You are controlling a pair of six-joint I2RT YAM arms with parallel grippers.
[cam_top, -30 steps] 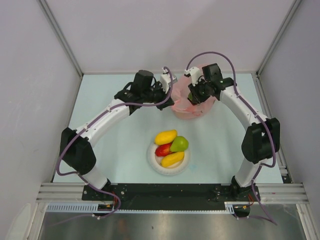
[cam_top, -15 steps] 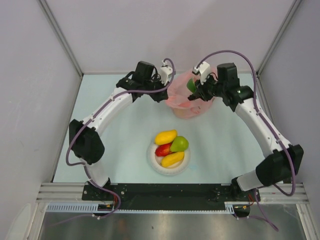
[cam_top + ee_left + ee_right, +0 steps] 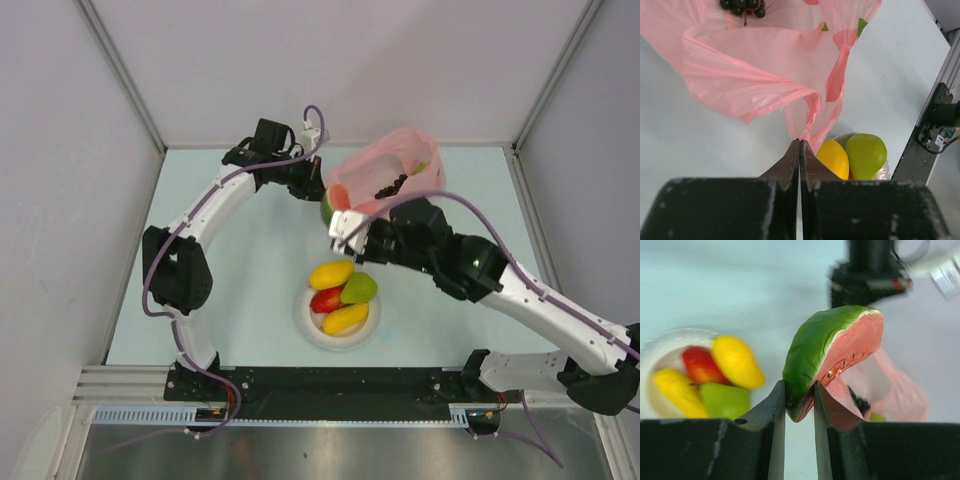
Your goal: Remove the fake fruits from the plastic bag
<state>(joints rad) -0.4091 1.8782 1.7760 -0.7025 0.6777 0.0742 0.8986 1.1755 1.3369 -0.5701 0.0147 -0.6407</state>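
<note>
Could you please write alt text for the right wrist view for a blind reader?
The right gripper holds a watermelon slice by its lower end, green rind left, red flesh right. Blurred behind: a white bowl of yellow, red and green fruits at left, the pink plastic bag with dark grapes at right.

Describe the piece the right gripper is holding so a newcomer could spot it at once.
Find the pink plastic bag at the back. Just in front of it, toward the white bowl, the right gripper pinches a watermelon slice. It alone is a wedge: green rind, red flesh, dark seeds.
</note>
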